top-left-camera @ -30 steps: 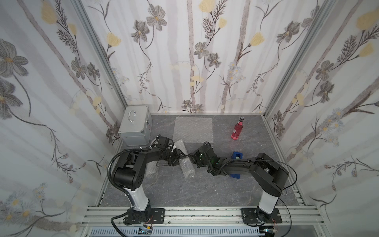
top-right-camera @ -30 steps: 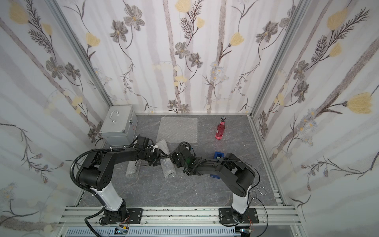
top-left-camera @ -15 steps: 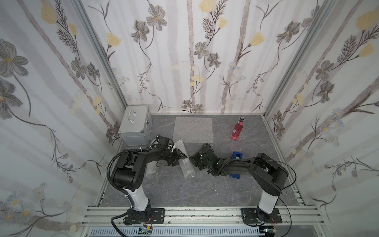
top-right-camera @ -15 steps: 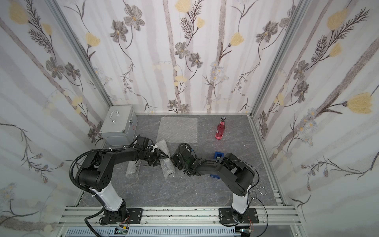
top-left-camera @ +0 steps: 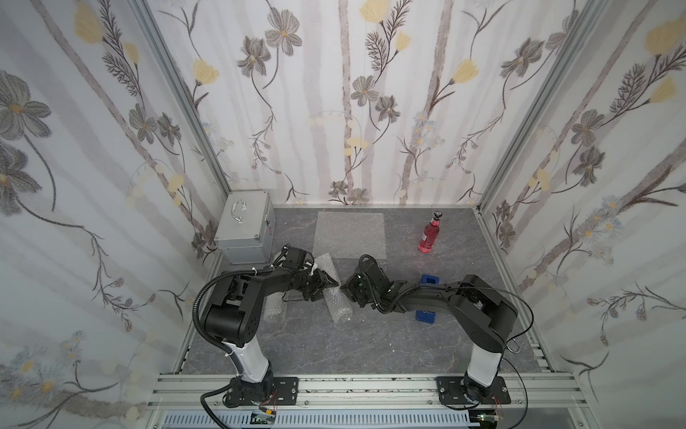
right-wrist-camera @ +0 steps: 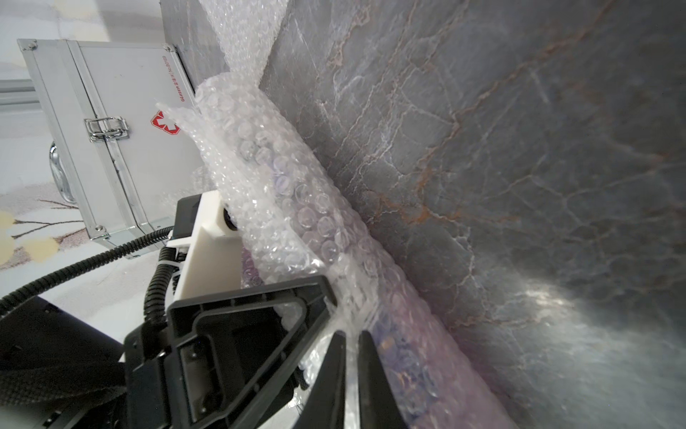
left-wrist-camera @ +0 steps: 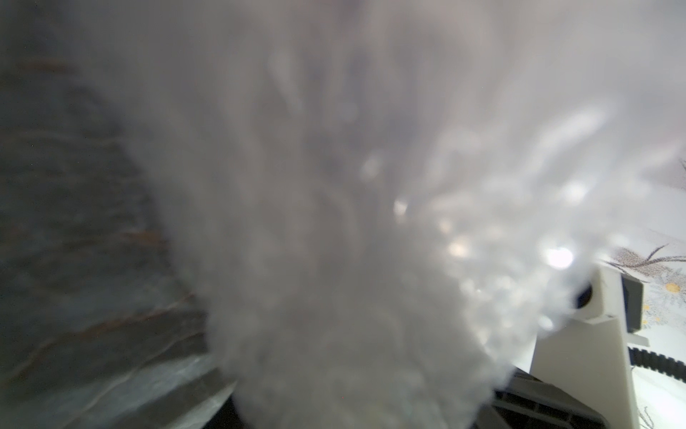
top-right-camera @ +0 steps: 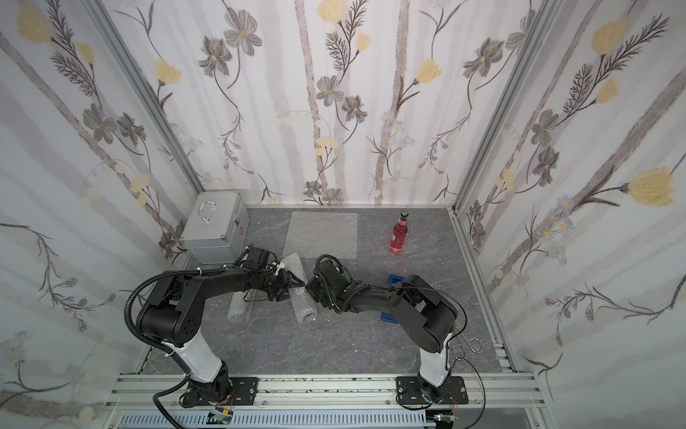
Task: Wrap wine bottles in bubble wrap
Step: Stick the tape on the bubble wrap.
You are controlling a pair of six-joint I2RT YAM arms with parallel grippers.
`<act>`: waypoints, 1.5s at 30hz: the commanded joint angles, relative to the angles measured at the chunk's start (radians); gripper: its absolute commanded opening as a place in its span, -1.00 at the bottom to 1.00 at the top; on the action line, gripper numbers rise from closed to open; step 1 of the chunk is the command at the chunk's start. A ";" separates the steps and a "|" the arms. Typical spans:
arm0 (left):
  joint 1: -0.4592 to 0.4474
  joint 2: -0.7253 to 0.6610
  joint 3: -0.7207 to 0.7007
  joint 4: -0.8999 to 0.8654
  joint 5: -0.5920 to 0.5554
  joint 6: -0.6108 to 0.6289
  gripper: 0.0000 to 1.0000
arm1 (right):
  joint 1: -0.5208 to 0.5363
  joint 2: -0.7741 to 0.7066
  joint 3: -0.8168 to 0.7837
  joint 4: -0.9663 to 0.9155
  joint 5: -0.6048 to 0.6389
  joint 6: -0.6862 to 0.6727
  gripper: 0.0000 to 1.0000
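The roll looks nearly closed: left fingers [right-wrist-camera: 245, 295] clamp the bubble-wrapped purple bottle [right-wrist-camera: 297, 208], while right fingers [right-wrist-camera: 371, 390] sit nearly together at its edge, grip unclear. Next, probably tape from the blue dispenser [top-left-camera: 426, 315].

The tabletop [top-left-camera: 334, 345] is grey marble-look, veined white and rust. The walls [top-left-camera: 334, 93] are pale with grey-mauve stripes and grey and yellow flowers. The bottle [top-left-camera: 428, 237] glows red-pink under a dark cap. The flat bubble wrap [top-left-camera: 349, 234] is whitish and dotted. The wrapped roll [right-wrist-camera: 334, 241] shows purple through. There's a silver case [top-left-camera: 245, 226] with a red emblem, a blue dispenser [top-left-camera: 427, 315] and black arms [top-left-camera: 260, 289].
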 commanded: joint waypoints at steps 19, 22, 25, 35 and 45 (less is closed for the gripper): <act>0.003 -0.003 -0.010 -0.119 -0.134 0.016 -0.13 | -0.006 -0.004 0.067 -0.166 -0.041 -0.121 -0.34; 0.002 -0.003 -0.009 -0.121 -0.135 0.016 -0.13 | -0.005 -0.007 0.067 -0.173 -0.048 -0.128 -0.26; 0.003 -0.004 -0.009 -0.121 -0.137 0.017 -0.13 | -0.005 -0.011 0.070 -0.184 -0.052 -0.137 -0.21; 0.002 -0.006 -0.012 -0.119 -0.137 0.020 -0.13 | -0.038 -0.082 0.102 -0.214 -0.034 -0.297 -0.02; 0.005 0.005 -0.009 -0.116 -0.125 0.033 -0.13 | -0.114 -0.046 0.264 -0.431 -0.266 -1.088 -0.76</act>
